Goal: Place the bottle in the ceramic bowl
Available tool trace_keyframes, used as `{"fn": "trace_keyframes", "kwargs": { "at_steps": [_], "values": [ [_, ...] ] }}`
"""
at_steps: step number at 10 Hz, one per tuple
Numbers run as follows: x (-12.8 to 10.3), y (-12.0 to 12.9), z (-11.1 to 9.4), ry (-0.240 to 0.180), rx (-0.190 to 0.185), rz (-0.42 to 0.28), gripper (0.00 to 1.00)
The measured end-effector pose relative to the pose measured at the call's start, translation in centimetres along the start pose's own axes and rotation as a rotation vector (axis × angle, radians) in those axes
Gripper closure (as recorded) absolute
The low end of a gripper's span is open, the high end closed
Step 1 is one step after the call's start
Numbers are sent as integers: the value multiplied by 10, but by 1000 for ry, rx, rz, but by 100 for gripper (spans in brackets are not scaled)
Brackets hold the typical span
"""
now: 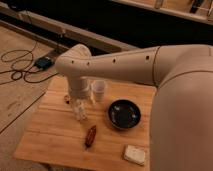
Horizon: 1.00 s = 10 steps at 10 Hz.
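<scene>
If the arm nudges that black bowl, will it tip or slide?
Probably slide, not tip: the black bowl is wide and shallow, sitting flat on the wooden table. Its glossy finish suggests a hard, possibly chippable surface. The gripper hangs to its left in the camera view, near the white cup.
</scene>
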Motion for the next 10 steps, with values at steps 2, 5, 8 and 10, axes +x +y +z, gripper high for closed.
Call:
{"fn": "trace_keyframes", "kwargs": {
  "at_steps": [2, 5, 8, 10],
  "values": [
    [0, 1, 4, 21, -7, -42, 35],
    [-1, 21, 16, 89, -65, -231, 35],
    [-17, 35, 31, 149, -111, -427, 35],
    [-37, 28, 39, 162, -82, -496, 35]
  ]
}}
